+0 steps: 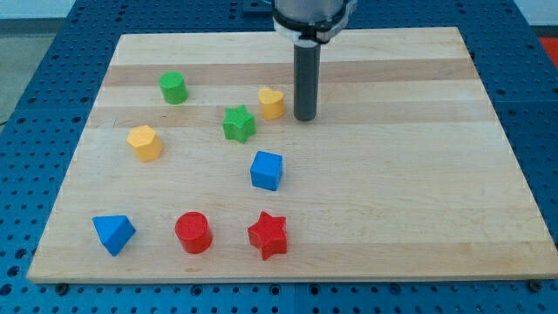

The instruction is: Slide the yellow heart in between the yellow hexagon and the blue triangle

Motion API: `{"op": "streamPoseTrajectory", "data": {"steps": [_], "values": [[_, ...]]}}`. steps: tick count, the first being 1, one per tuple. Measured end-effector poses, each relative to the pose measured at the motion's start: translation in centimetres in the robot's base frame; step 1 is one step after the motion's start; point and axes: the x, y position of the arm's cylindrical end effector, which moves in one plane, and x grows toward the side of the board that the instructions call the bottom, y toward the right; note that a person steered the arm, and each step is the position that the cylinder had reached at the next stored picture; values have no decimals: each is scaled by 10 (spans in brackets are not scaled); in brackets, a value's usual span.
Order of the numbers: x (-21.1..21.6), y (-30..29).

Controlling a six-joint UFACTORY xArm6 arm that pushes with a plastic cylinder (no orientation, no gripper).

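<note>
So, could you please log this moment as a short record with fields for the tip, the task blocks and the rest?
tip: my tip, just right of the yellow heart, small gap
yellow hexagon, board's left
blue triangle, bottom left
others: green star beside heart; green cylinder; blue cube; red cylinder; red star
</note>
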Motion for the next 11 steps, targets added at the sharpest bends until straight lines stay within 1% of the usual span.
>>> {"op": "streamPoseTrajectory", "data": {"steps": [2,3,4,5,7,9,10,11], "values": [[-38,-61],[-46,1],[-95,-10],[-92,-50],[-32,-122],[54,-190],[85,-204],[86,-190]]}}
